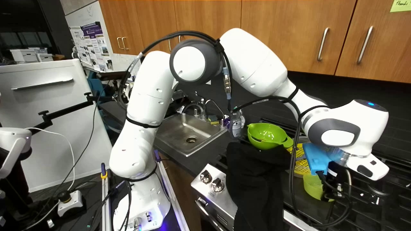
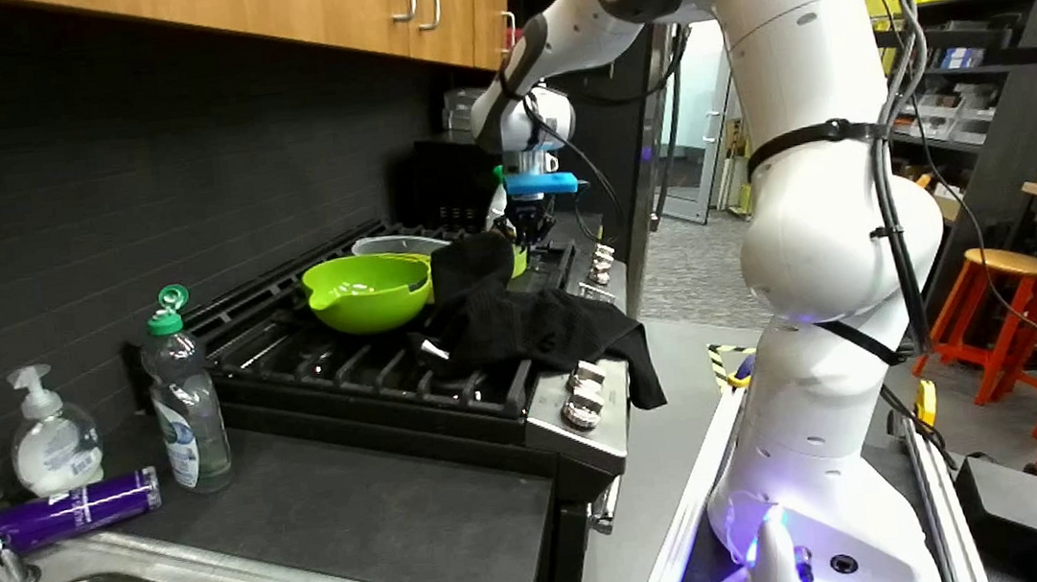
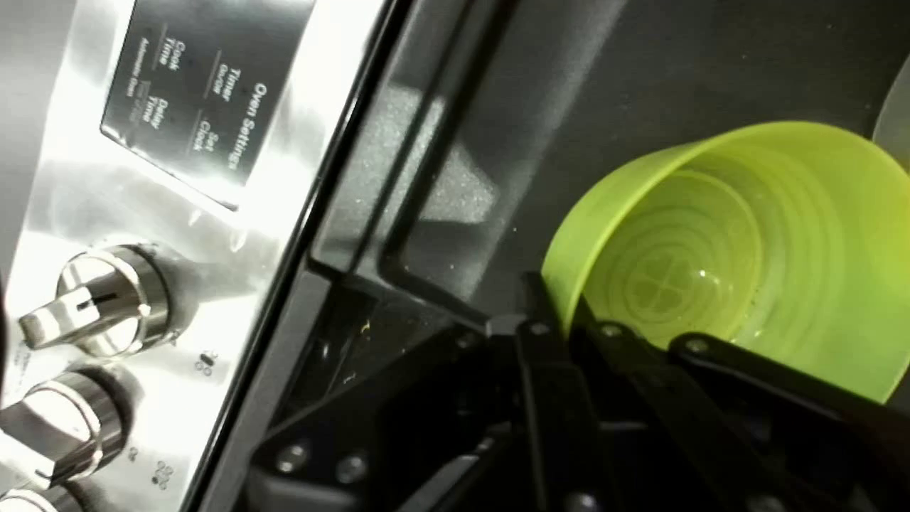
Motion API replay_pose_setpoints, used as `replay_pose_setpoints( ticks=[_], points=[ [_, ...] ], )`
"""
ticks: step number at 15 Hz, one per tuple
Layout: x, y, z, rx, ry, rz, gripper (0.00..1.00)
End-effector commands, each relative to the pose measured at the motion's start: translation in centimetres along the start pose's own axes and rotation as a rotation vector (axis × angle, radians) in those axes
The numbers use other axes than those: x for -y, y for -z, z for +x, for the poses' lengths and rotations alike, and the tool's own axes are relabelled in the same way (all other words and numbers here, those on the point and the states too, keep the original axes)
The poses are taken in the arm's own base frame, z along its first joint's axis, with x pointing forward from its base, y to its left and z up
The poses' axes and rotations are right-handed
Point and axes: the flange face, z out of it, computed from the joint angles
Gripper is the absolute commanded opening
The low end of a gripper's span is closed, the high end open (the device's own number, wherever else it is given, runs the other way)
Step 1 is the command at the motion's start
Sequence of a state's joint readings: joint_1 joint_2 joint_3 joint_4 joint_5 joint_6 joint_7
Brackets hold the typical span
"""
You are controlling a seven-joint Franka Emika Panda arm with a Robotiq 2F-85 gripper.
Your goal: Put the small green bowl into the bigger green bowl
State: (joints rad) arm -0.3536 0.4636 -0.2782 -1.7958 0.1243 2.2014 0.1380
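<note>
End effector [image 3: 561, 316] pinches the small round lime plastic bowl [image 3: 732, 256] by its wall, likely so the base can nest inside the round bright-green plastic bowl [image 2: 369, 292].

Two green bowls [image 1: 268, 133] [image 1: 311, 186], one cloth [image 1: 257, 179]

Panel [image 3: 206, 85], upper left of the wrist view: "Oven Settings", "Cook Time", "Delay Time", "Timer On/Off", "Set Clock". Note [image 1: 400, 5], upper right in an exterior view: handwritten "Thanks". Poster [image 1: 97, 48], upper left in an exterior view; bottle [image 2: 189, 412], left in an exterior view: print unreadable.
</note>
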Motion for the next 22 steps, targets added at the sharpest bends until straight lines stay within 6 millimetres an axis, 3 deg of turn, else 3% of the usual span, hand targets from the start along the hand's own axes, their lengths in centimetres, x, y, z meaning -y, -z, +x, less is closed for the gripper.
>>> replay_pose_setpoints(
  ticks=[1, 7, 13, 17, 22],
  points=[
    [-1.5, 3.3, -0.6, -0.013, 0.002, 0.033, 0.0],
    [-3.1, 7.9, -1.4, -0.085, 0.004, 0.055, 0.0],
    [-2.5, 11.4, -3.1, -0.142, 0.063, 0.066, 0.0],
    [0.3, 12.0, -5.8, -0.146, 0.156, 0.06, 0.0],
    [5.9, 9.6, -10.9, -0.092, 0.312, 0.029, 0.0]
  ],
)
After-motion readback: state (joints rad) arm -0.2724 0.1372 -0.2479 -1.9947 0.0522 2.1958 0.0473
